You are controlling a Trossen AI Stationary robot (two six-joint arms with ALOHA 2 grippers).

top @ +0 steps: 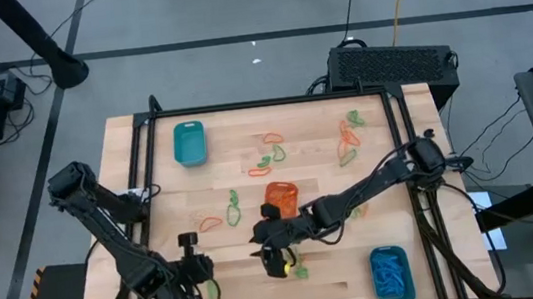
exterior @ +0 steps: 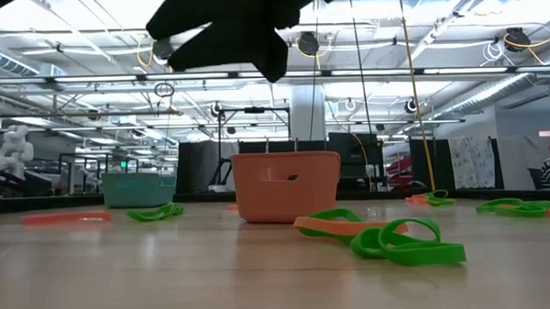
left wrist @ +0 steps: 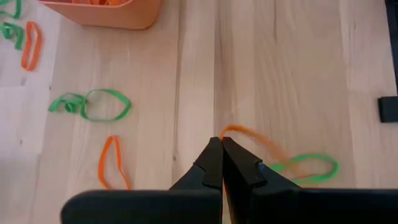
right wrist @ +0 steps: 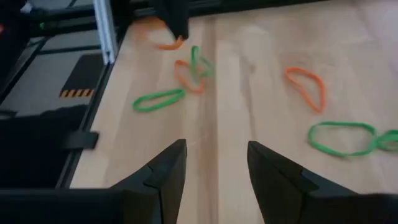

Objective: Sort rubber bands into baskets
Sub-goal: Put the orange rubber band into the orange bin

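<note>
The left gripper (left wrist: 221,149) is pinched shut on 1 orange band (left wrist: 249,135), which trails diagonally from its tips. The orange basket (left wrist: 102,12) lies ahead of it. The right gripper (right wrist: 211,163) hovers nearer that basket, spread open and empty.

Bare pale wooden tabletop (top: 166,196) between the scattered thin elastic loops (top: 272,152) gives passage, while the shallow orange plastic basket (top: 282,197) blocks the centre.
</note>
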